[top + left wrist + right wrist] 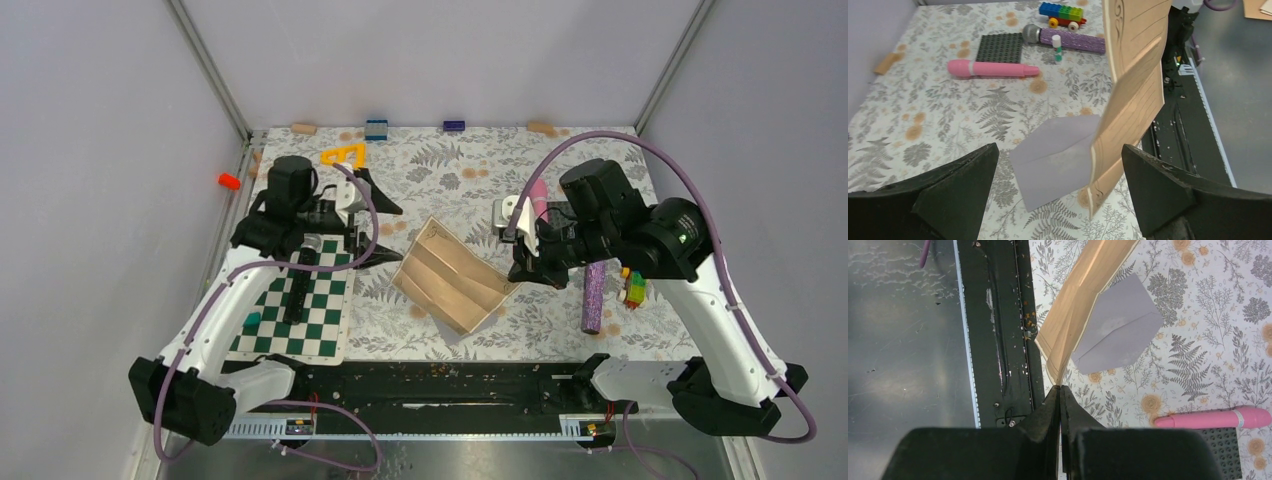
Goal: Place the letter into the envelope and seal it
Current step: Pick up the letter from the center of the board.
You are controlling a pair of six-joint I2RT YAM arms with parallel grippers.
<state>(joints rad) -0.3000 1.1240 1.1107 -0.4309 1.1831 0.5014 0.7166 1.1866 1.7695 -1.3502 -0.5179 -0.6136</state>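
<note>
The letter (450, 275), a tan creased sheet, hangs tilted over the middle of the table. My right gripper (518, 280) is shut on its right corner, and the right wrist view shows the tips (1060, 389) pinching the letter (1073, 325) at its edge. The grey envelope (1055, 160) lies flat on the cloth under the letter (1130, 105); the envelope (1118, 332) is partly covered by it and shows only a corner from the top. My left gripper (390, 232) is open just left of the letter. Its fingers (1059, 150) frame the envelope and the letter's low corner, touching neither.
A pink marker (990, 68), a dark studded plate (1000, 47), a glue stick (1057, 47), a purple glitter microphone (592, 297) and a brick car (633, 288) lie to the right. A chessboard (300, 320) lies under the left arm. The black rail (430, 385) runs along the near edge.
</note>
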